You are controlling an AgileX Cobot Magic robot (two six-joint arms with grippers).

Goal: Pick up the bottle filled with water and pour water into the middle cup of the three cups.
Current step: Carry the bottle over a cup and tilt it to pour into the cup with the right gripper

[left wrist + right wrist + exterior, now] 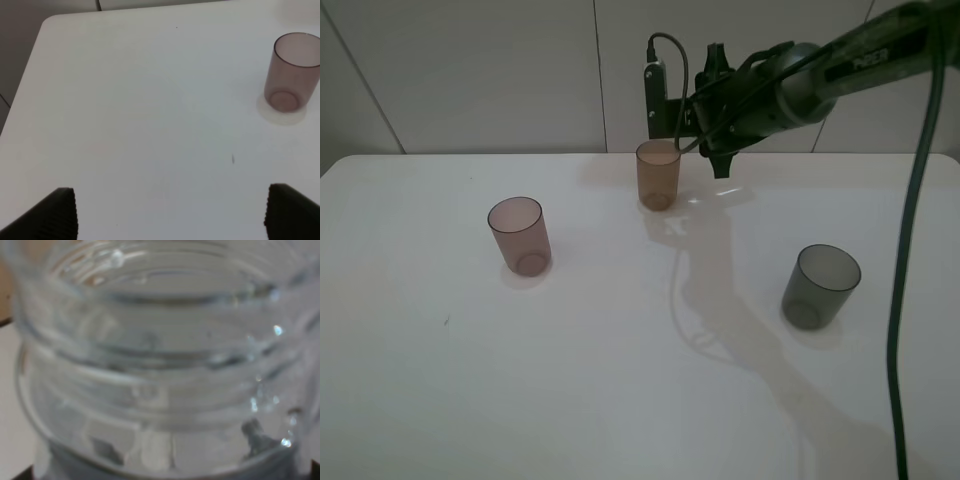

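Note:
The amber-brown middle cup [658, 175] stands upright at the back centre of the white table [620, 380]. The mauve-pink cup [519, 235] stands to the left and the dark grey cup [820, 287] to the right. My right gripper [716, 145] hangs just right of the amber cup's rim, tilted toward it. The right wrist view is filled by the clear bottle's [160, 360] threaded open neck, held close in this gripper. The bottle is hard to make out in the exterior view. My left gripper [170, 215] is open and empty over bare table, with the pink cup [291, 72] beyond it.
The right arm [840, 70] reaches in from the upper right, with a dark cable [910, 260] hanging down the right side. A pale wall [470, 70] rises right behind the table's back edge. The table's rounded corner [47, 22] shows in the left wrist view.

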